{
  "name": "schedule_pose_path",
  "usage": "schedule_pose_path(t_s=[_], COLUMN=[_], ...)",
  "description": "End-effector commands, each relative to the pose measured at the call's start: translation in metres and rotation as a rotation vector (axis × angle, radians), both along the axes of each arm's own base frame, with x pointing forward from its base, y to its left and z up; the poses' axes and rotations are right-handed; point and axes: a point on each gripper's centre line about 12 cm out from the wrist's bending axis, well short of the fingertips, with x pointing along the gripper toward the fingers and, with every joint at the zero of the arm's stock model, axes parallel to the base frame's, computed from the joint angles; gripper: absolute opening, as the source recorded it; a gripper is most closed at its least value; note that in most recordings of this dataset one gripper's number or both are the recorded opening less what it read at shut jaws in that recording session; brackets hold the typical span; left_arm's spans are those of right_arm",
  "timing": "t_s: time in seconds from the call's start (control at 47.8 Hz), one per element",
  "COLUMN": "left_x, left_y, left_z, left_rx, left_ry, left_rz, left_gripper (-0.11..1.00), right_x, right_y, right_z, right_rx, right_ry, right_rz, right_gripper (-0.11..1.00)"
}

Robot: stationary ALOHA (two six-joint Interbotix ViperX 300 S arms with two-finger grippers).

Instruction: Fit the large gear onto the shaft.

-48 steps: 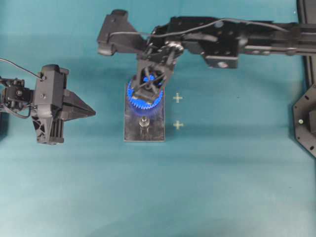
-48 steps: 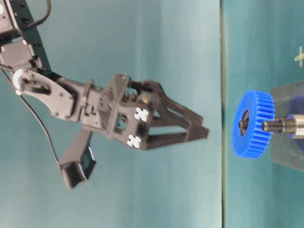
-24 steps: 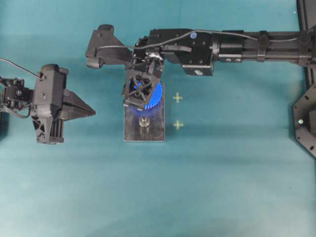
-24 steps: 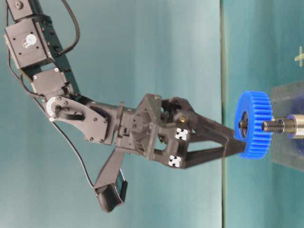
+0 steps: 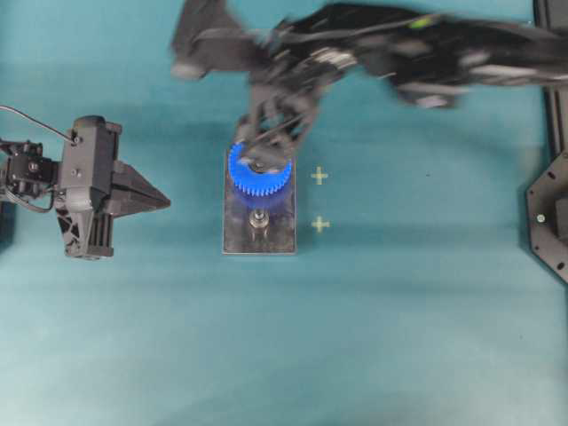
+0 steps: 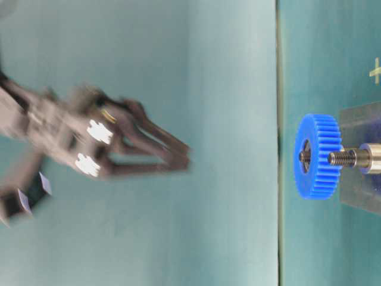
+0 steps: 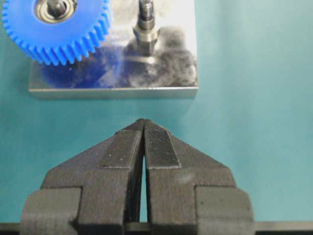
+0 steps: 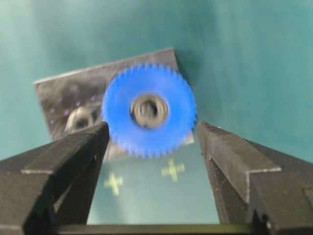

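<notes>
Large gear (image 5: 260, 172) seated flat on the steel plate (image 5: 282, 238), over its peg, twin peg (image 5: 258, 219) just beside it, right pincer (image 8: 151, 147) wide open, empty, above the gear, left pincer (image 7: 143, 142) closed, empty, near the plate's side.

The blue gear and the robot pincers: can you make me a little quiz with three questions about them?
1. True or false: the blue gear sits on a peg of the metal plate.
2. Which pincer is wide open?
A. the left pincer
B. the right pincer
C. both
3. Fill in: the bare peg beside the gear stands ____ on the plate.

Key
1. True. The peg's end shows through the gear's middle hole.
2. B. It is open, off the gear and holding nothing; the left pincer is shut.
3. Upright.
</notes>
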Motion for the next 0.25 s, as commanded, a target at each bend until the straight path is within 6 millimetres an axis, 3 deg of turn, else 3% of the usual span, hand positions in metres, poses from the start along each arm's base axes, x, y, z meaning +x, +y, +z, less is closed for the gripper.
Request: schedule_pose_path(t_s=[0.0,0.23], left_x=[0.002,0.001], left_y=[0.0,0.001], left_z=[0.009,0.015], left_rx=[0.001,-0.001], left_ry=[-0.046,-0.124], left_rz=[0.0,0.003], left_gripper=[0.0,0.0], right_x=[-0.02,-0.047], right_y=[0.005,0.012], right_z=[0.011,0.007], right_rx=[-0.009,-0.009], right_ry=[-0.034,-0.128], right_rz=[0.007,-0.016], right_gripper=[0.78,0.78])
